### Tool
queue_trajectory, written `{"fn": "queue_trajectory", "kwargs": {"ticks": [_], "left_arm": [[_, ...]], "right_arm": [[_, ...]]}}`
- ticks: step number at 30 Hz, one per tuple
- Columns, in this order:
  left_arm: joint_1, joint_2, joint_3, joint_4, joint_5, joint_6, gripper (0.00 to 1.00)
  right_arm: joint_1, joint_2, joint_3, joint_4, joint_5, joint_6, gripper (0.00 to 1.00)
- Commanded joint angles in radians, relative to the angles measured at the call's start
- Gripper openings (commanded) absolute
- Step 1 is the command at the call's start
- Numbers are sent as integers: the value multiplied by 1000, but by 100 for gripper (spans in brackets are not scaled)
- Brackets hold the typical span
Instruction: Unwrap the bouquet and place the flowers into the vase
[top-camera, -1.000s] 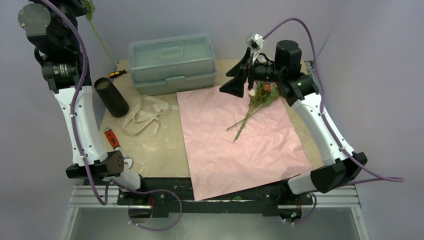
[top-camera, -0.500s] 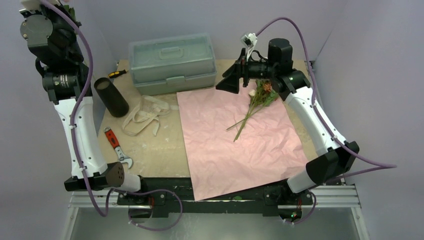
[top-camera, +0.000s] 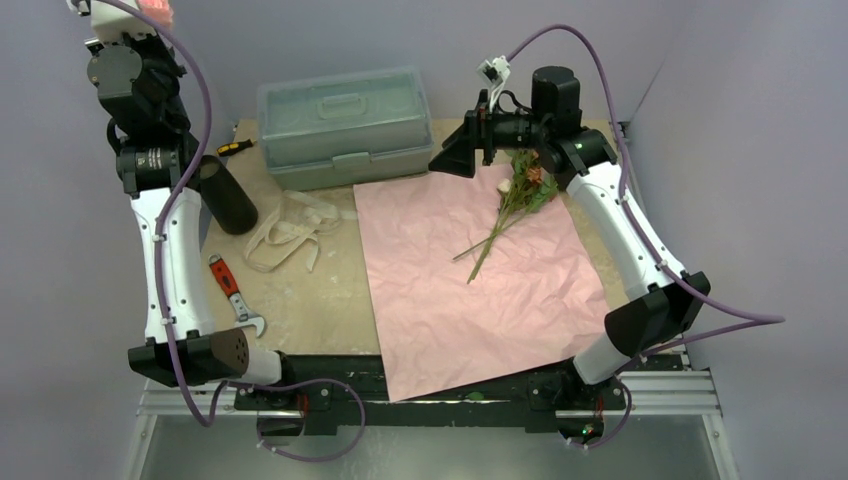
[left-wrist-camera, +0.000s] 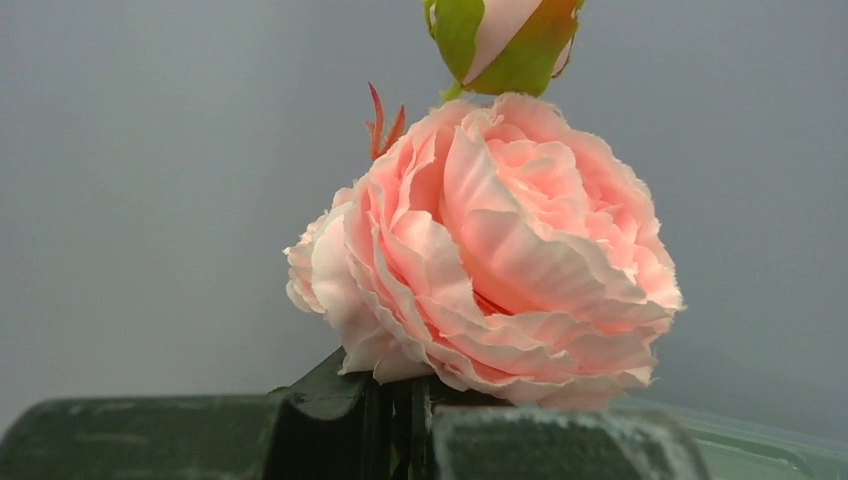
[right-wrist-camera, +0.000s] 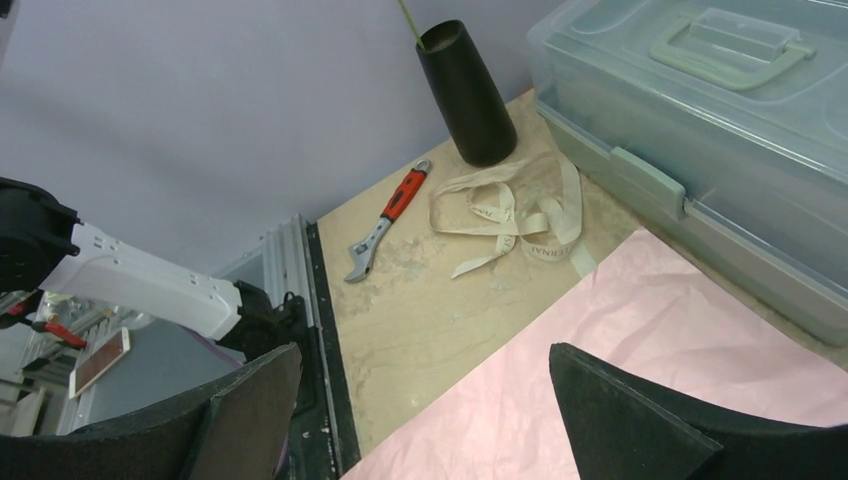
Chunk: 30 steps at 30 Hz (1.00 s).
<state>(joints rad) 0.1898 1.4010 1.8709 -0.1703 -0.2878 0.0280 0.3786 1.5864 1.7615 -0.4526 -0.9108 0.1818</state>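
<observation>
The left gripper (left-wrist-camera: 405, 425) is raised high at the far left, its jaws pressed together on the base of a pink rose (left-wrist-camera: 490, 250). The bloom sits just above the fingers and faces up, with a green-and-pink bud (left-wrist-camera: 500, 35) above it. In the right wrist view a thin green stem (right-wrist-camera: 408, 18) rises out of the mouth of the vase (top-camera: 222, 193) (whether that stem belongs to the held rose I cannot tell). The vase stands upright on the table (top-camera: 300, 300), open end up, just left of the pale green toolbox (top-camera: 345, 125).

The remaining flowers (top-camera: 512, 200) lie flat on the spread pink paper (top-camera: 480, 300). Their long axis runs diagonally, heads toward the far right and stems pointing toward the near left. The right gripper (top-camera: 458, 158) hovers just beside those heads, fingers spread wide, holding nothing. The beige ribbon (top-camera: 285, 230) lies loose between vase and paper, with a red-handled wrench (top-camera: 230, 285) nearer the arms.
</observation>
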Motion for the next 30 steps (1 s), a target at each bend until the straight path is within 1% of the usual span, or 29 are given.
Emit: {"fn": "queue_trajectory", "kwargs": {"ticks": [1,9,19,24,30], "left_arm": [[8,-6,-57,118,10,24,0],[28,9,-161,152,22,8,0],[86,85,-258,148,76,-90,0],[89,121,-271,124,82,-122,9],[93,141,-258,65,89,-161,26]], "right_arm": [[1,-1,46,-10,-16,-7,98],[1,3,37,-24,-13,-38,98],[1,-1,18,-45,48,-36,98],[0,-2,21,-65,142,-39,98],[-4,7,35,-123,149,-87,98]]}}
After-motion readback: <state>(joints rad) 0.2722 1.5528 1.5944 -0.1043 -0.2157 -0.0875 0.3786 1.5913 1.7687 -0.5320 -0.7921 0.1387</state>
